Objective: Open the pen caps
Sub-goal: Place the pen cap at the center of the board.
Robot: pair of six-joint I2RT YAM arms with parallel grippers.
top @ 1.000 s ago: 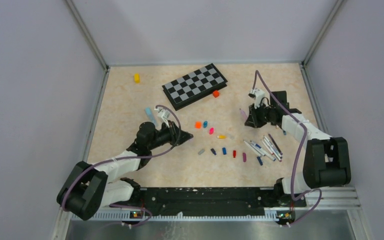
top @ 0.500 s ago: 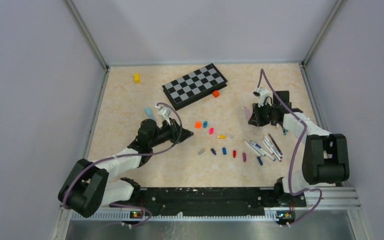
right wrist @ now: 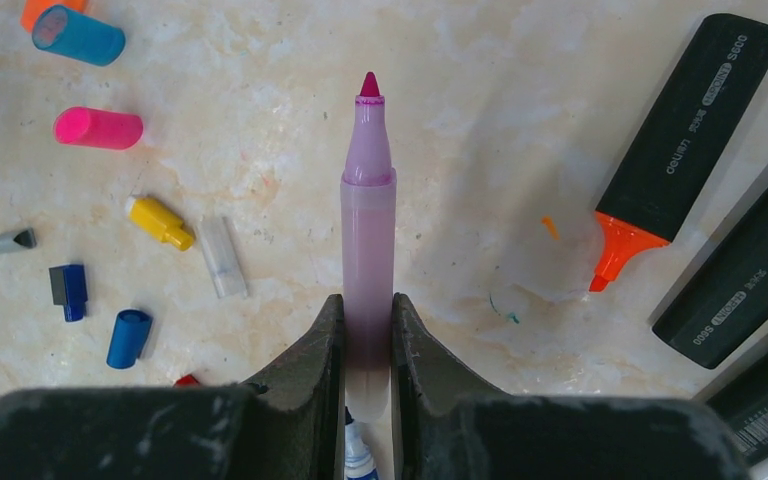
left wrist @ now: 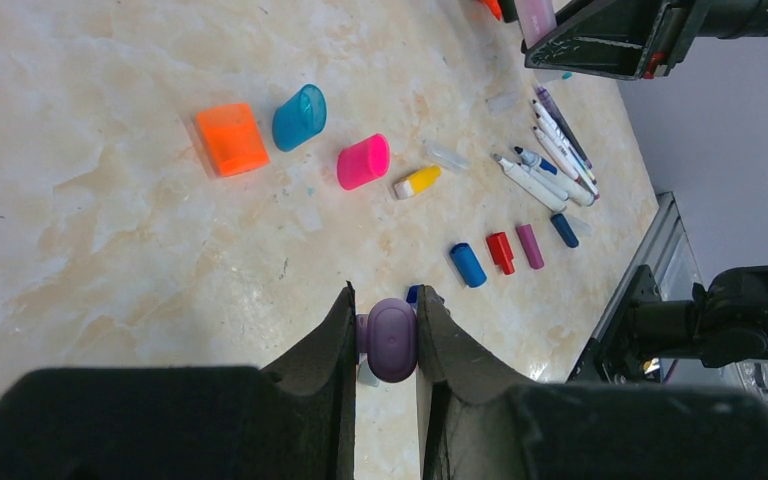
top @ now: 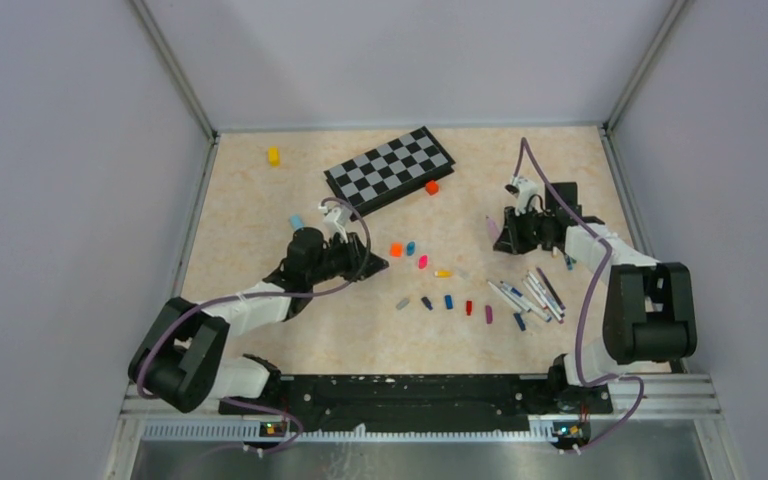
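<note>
Left hand [left wrist: 386,300] is reaching low over the desk [left wrist: 110,250], pinching a purple cap [left wrist: 392,340]. Right hand [right wrist: 367,300] is clamping an uncapped lilac pen [right wrist: 368,220] near its rear end. Only the right wrist view is showing black highlighters [right wrist: 695,110]; loose caps [top: 447,301] are lying between the arms.

left arm [top: 250,305]: white link shells, black joint housings, bulky black shoulder.
right arm [top: 600,252]: same white-and-black build.
cables [top: 587,325]: lilac-grey, one trailing behind each claw along the links.
left claw [left wrist: 387,305], right claw [right wrist: 368,305]: matte black wedge fingers [left wrist: 330,350], tapering to tips.
</note>
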